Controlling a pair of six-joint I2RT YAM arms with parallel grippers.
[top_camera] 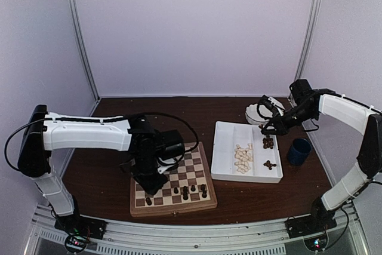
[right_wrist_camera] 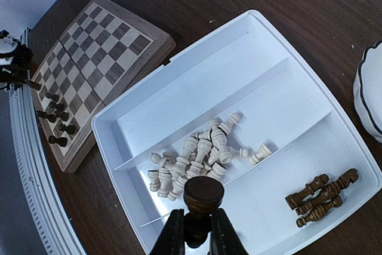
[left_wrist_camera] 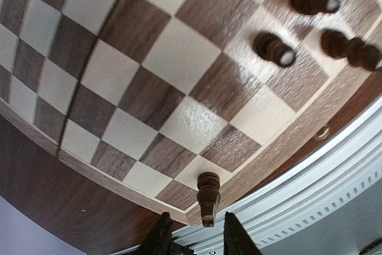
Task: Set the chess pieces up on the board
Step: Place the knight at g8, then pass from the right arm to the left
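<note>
Right end effector [right_wrist_camera: 194,234] pinches a dark brown turned chess piece [right_wrist_camera: 203,195], axis across its fingers, over the white divided tray [right_wrist_camera: 197,88]; the checkered wooden board [right_wrist_camera: 101,43] lies well leftward, nearer the left end effector [left_wrist_camera: 197,225], parted astride a dark corner piece [left_wrist_camera: 208,192].

- Nothing readable anywhere in these shots, tbh: no words, digits, logos or stickers that I can make out.
- The square wooden checkered chessboard [top_camera: 197,165] shows only plain squares and a plain tan frame.
- The white plastic divided tray [top_camera: 225,147] looks unmarked too.
- Same for the dark blue cup [top_camera: 298,151].
- The small lit bits at the arm bases are too tiny to read.
</note>
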